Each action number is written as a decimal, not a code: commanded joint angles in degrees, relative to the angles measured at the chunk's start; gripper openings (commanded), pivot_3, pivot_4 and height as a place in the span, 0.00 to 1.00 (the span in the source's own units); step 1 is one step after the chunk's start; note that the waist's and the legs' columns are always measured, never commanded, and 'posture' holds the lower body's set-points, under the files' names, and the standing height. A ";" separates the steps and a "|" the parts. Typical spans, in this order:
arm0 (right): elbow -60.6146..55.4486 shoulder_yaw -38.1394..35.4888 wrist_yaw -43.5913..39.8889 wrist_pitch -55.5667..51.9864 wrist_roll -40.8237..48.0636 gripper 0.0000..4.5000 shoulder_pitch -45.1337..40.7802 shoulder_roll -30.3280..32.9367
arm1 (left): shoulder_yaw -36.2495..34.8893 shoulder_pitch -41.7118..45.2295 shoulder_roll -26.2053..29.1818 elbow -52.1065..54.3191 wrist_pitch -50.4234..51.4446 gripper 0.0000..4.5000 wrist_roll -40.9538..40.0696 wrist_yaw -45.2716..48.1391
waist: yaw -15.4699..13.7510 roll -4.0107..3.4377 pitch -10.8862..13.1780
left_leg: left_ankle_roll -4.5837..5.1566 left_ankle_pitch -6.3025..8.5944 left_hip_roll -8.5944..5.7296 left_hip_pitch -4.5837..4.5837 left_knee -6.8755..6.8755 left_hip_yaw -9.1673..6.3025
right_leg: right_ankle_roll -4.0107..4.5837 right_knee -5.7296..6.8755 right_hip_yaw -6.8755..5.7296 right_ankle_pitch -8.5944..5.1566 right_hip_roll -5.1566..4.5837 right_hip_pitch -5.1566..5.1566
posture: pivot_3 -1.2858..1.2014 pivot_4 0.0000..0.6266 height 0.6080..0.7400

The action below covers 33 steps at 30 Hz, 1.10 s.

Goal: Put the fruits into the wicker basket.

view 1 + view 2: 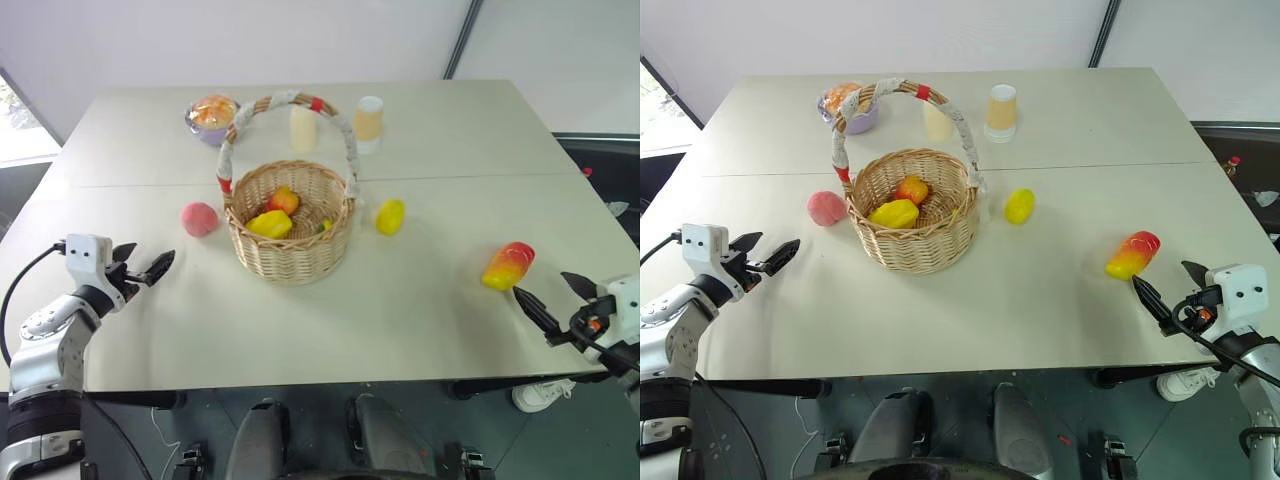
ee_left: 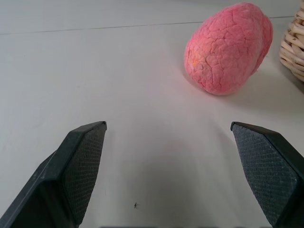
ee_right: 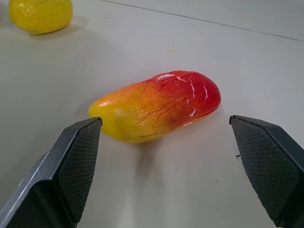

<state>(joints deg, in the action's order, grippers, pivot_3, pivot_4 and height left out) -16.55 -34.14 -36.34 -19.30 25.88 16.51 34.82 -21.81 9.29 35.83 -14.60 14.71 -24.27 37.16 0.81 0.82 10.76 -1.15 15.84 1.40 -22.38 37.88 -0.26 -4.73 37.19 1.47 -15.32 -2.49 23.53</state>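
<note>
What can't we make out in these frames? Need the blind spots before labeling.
- Round tan wicker basket: its near wall hides the bottom in both eye views, so the fruit count inside is uncertain; a small yellow-green bit can't be identified.
- Small purple bowl: orange contents too small to identify.
- Cream cup: partly behind the cloth-wrapped handle.
- Yellow lemon: cut by the right wrist view's edge.

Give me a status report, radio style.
Both claws open, left, right. Peach, lemon, mango on table; wicker basket holds others. Nothing in the way.
</note>
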 commanded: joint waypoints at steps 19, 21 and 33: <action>-20.81 9.80 -2.21 -13.83 13.81 0.99 -16.58 10.37 | 4.34 8.39 0.72 9.48 7.56 1.00 3.17 -7.37 | -0.11 0.02 0.00 | 0.00 0.00 -0.02 -0.01 0.03 -0.08 | -0.03 0.03 -0.03 0.02 0.02 -0.03 | 0.52 0.24 1.00; -23.34 13.06 -2.61 -15.76 15.57 0.99 -19.52 11.64 | 5.93 10.82 1.23 9.71 9.60 1.00 4.35 -8.13 | -0.11 0.03 0.01 | 0.00 0.00 -0.02 -0.02 0.03 -0.09 | -0.03 0.02 -0.05 0.02 0.03 -0.04 | 0.52 0.24 1.00; -24.51 28.49 -3.29 -15.83 12.42 0.99 -32.47 11.19 | 17.58 22.59 3.97 6.50 20.93 1.00 10.78 -5.61 | -0.18 0.11 0.06 | 0.01 0.01 -0.23 -0.08 0.05 -0.10 | -0.04 0.02 -0.08 0.02 0.03 0.00 | 0.52 0.24 1.00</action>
<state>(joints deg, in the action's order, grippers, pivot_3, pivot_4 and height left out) -40.16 -5.81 -39.30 -36.37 39.30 -14.72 45.79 -5.45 30.26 38.93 -7.58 34.90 -14.79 30.60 0.63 0.93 10.81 -1.14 15.85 1.12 -22.46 37.93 -0.35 -4.77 37.22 1.39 -15.30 -2.49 23.53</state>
